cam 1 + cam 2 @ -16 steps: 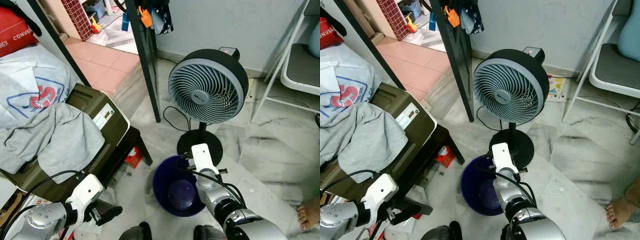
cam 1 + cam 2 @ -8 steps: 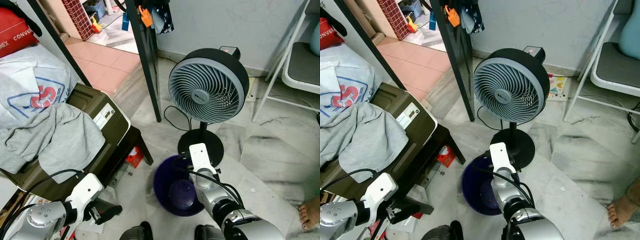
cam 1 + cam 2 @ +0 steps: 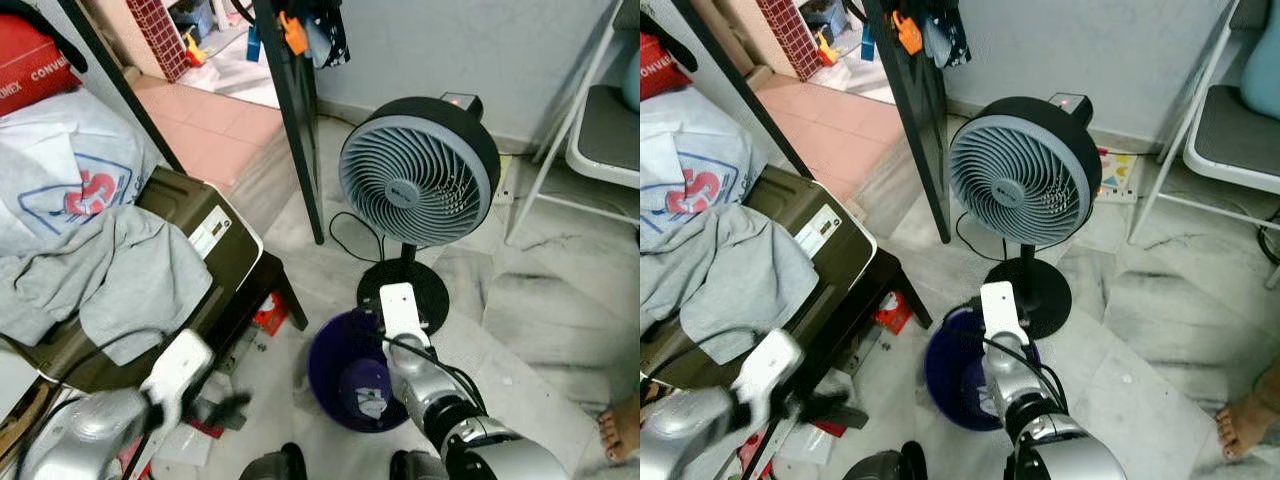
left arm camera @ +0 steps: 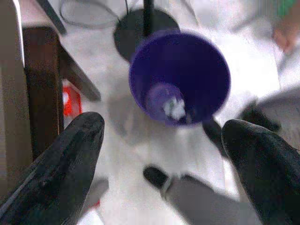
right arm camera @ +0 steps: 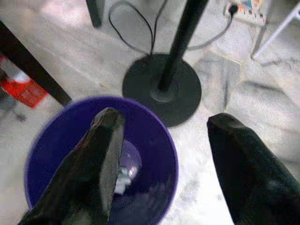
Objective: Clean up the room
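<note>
1. The right claw [image 5: 161, 164] is held with its black fingers spread and empty, directly above the round purple plastic bin [image 3: 350, 370] on the marble floor [image 3: 540, 300].
2. A small crumpled white scrap of paper [image 3: 370, 405] is now seen lying at the bin's bottom, where only bare purple was visible half a second ago; a release is judged to have just been made.
3. The left claw [image 4: 164, 154] is spread too, nothing pinched, and is blurred low beside the dark bench [image 3: 235, 300].
4. Red litter [image 3: 267, 314] under that bench is left for collection.
</note>
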### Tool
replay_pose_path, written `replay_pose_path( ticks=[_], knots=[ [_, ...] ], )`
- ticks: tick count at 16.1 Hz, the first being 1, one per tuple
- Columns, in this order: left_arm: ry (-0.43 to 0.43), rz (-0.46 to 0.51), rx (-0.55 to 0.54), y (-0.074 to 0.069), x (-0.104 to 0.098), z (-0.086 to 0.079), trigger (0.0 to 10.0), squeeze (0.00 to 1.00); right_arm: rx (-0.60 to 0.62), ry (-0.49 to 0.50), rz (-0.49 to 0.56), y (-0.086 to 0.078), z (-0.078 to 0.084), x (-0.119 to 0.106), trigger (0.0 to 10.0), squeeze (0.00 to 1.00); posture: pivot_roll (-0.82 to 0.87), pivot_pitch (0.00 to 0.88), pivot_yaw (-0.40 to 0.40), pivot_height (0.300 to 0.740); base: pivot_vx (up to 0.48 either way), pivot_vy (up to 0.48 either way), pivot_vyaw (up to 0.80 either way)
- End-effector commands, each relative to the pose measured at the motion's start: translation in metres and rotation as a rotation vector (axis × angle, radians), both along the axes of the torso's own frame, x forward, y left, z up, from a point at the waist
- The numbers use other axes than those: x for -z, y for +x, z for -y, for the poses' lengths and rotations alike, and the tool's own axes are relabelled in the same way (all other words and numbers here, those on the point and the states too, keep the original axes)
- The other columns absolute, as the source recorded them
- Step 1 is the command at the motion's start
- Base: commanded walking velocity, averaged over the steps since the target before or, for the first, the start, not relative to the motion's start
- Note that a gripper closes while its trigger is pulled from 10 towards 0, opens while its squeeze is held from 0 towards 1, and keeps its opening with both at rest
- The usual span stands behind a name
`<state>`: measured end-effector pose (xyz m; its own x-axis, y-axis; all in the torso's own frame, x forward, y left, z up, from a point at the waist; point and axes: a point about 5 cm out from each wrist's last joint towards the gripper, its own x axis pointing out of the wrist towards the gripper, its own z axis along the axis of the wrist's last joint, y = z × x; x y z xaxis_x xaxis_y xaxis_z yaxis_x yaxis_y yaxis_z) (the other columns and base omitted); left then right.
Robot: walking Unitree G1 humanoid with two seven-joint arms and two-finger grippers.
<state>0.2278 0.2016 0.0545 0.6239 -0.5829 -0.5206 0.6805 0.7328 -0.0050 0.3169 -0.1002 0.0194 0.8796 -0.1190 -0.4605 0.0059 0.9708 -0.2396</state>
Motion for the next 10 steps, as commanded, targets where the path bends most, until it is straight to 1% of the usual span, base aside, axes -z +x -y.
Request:
replay_pose_path(
  ticks=[1, 3, 4, 6, 8, 9, 10],
  knots=[
    [-0.007, 0.01, -0.053, 0.004, 0.003, -0.004, 10.0, 0.0, -0.025, 0.034, 0.038, 0.003, -0.008, -0.006, 10.0, 1.0, -0.07, 0.127, 0.138, 0.74, 0.0, 0.0, 0.0],
    [-0.063, 0.063, -0.092, 0.022, 0.001, 0.012, 10.0, 0.0, -0.061, 0.044, 0.119, 0.008, -0.005, -0.019, 10.0, 1.0, -0.12, 0.083, 0.13, 0.74, 0.0, 0.0, 0.0],
    [-0.087, 0.08, -0.103, 0.026, 0.0, 0.018, 10.0, 0.0, -0.07, 0.058, 0.135, 0.008, -0.004, -0.021, 10.0, 1.0, -0.13, 0.073, 0.129, 0.74, 0.0, 0.0, 0.0],
    [-0.112, 0.104, -0.131, 0.033, -0.003, 0.024, 10.0, 0.0, -0.077, 0.05, 0.164, 0.008, -0.001, -0.026, 10.0, 1.0, -0.14, 0.047, 0.128, 0.74, 0.0, 0.0, 0.0],
    [-0.148, 0.175, -0.189, 0.041, -0.012, 0.029, 10.0, 0.0, -0.083, 0.042, 0.215, 0.007, 0.004, -0.034, 10.0, 1.0, -0.17, 0.017, 0.127, 0.74, 0.0, 0.0, 0.0],
    [-0.166, 0.23, -0.216, 0.045, -0.02, 0.031, 10.0, 0.0, -0.087, 0.034, 0.246, 0.006, 0.009, -0.039, 10.0, 1.0, -0.2, 0.0, 0.13, 0.74, 0.0, 0.0, 0.0],
    [-0.184, 0.292, -0.235, 0.047, -0.028, 0.033, 10.0, 0.0, -0.092, 0.027, 0.286, 0.004, 0.013, -0.046, 10.0, 1.0, -0.21, 0.0, 0.129, 0.74, 0.0, 0.0, 0.0]
  ],
)
